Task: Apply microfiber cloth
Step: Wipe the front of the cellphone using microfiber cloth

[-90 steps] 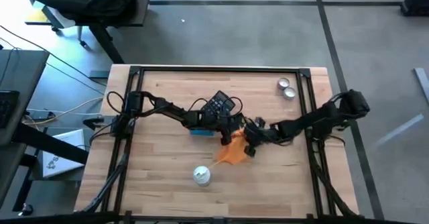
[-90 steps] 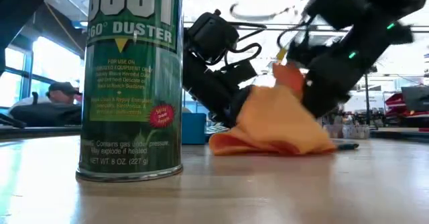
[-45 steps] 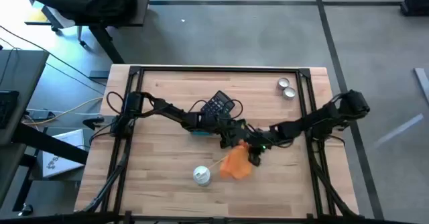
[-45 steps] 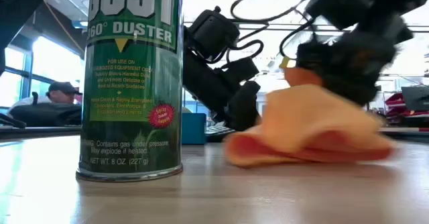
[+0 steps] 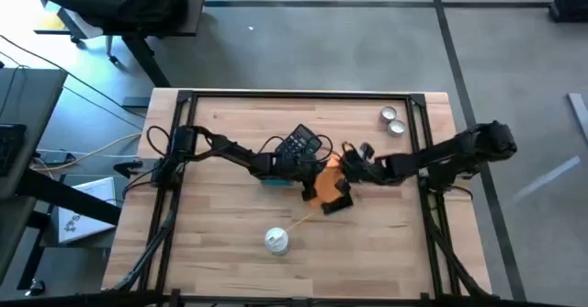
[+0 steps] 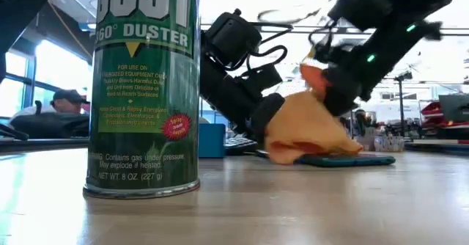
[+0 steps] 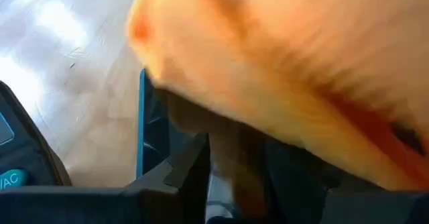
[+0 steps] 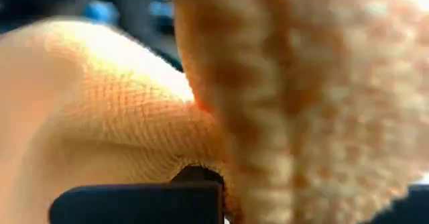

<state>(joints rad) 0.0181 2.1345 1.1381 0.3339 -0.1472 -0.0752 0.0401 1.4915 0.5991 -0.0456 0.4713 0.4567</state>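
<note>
Low view: your right gripper pinches the microfiber cloth at its top; it drapes onto a dark flat device mid-table. Soft, light, floppy, so grip a bunched fold. Left gripper is beside it, prob. holding the device; fingers hidden.

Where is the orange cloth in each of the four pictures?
High view: the microfiber cloth lies at the table's middle, between the two arms, beside the black calculator.
Low view: the cloth hangs right of centre, right of the green duster can.
Left wrist view: the cloth fills the upper right.
Right wrist view: the cloth fills nearly everything.
Shared landmark: the duster can, in the high and low views only.
</note>
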